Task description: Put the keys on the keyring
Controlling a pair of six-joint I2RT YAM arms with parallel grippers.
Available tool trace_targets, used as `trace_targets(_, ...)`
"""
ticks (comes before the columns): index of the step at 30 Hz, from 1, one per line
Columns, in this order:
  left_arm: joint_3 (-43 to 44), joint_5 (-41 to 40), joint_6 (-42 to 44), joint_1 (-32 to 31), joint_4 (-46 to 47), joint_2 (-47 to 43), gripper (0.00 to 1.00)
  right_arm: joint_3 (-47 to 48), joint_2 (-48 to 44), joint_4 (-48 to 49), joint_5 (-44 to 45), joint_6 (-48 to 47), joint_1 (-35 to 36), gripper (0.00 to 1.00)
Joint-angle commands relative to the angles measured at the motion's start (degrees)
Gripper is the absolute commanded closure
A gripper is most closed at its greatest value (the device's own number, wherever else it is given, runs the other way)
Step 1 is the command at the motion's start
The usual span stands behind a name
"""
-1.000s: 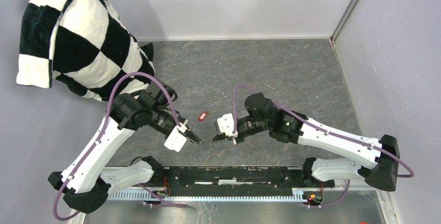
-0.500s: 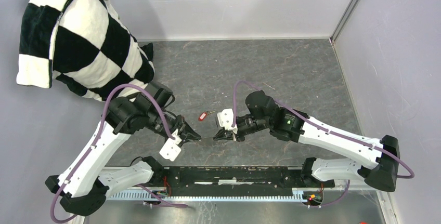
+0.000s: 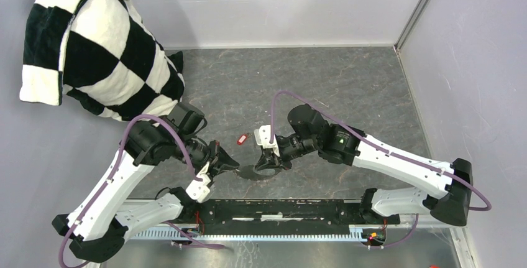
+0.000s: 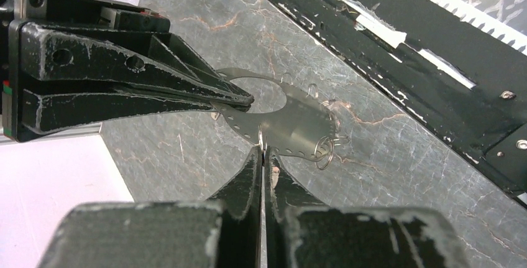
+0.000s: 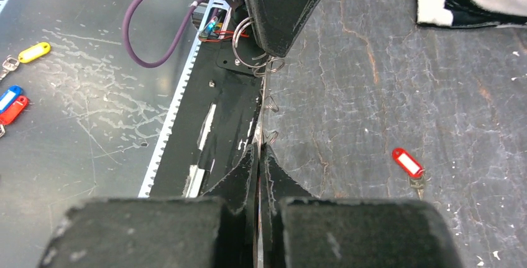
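Observation:
The keyring [image 4: 298,122] is a thin flat silvery oval with a large hole, small holes along its rim and small wire rings [image 4: 324,147] hanging from it. It hangs above the table between both grippers and shows as a dark oval in the top view [image 3: 252,173]. My left gripper [image 4: 262,150] is shut on its near rim. My right gripper [image 4: 245,101] is shut on the opposite rim; in the right wrist view [image 5: 260,147] the ring is edge-on. The red-tagged key [image 3: 243,138] lies on the table behind them [image 5: 408,162]. The black-headed key is out of view.
A black-and-white checkered cushion [image 3: 93,50] fills the back left corner. A black rail [image 3: 279,209] runs along the near edge. Coloured key tags [image 5: 18,94] lie on the metal shelf beyond it. A wall [image 3: 472,63] stands at the right.
Both wrists have turned and the grippers have stayed about as far apart. The keyring, earlier a thin line between them, now lies flat to the top camera as an oval. The red-tagged key has not moved.

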Motion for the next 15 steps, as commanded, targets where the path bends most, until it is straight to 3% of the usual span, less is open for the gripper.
trace_targets(1,-0.8,-4.0,3.8,0.2,0.7,-0.7,0.98,3.0,0.2,-3.3,-7.0,2.9,0.4,1.0)
trace_targets(15,-3.0,-2.8,0.7,0.2,4.4,-2.1,0.98,1.3,-2.3,1.0,-10.8,7.0,0.5,1.0)
